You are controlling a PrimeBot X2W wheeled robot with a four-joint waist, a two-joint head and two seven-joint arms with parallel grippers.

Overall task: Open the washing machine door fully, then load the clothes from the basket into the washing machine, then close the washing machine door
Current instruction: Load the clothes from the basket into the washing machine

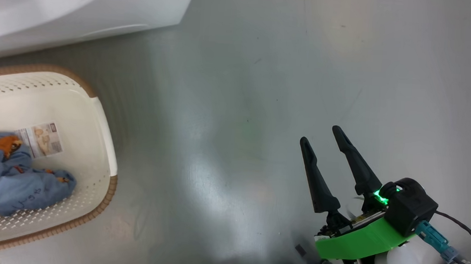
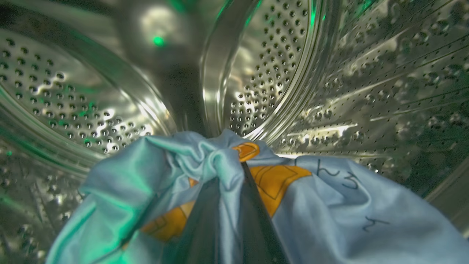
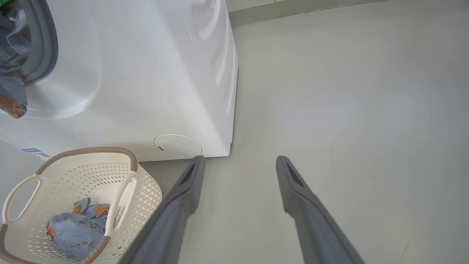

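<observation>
gripping one garment [image 2: 329, 205] in drum [image 2: 73, 91], left tool [image 2: 234, 167], one bundle [image 1: 16, 183] in basket [image 1: 97, 147]

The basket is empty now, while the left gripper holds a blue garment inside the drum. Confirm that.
Wrong on the basket: it is not empty. The head view shows a blue garment lying in it. The rest stands: the left gripper is shut on another blue piece inside the drum.

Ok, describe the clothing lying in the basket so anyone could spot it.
Find the white washing machine; the cream perforated basket stands on the floor before it. Inside lies a crumpled light-blue garment with orange-brown prints, the only soft thing there, beside a paper label.
</observation>
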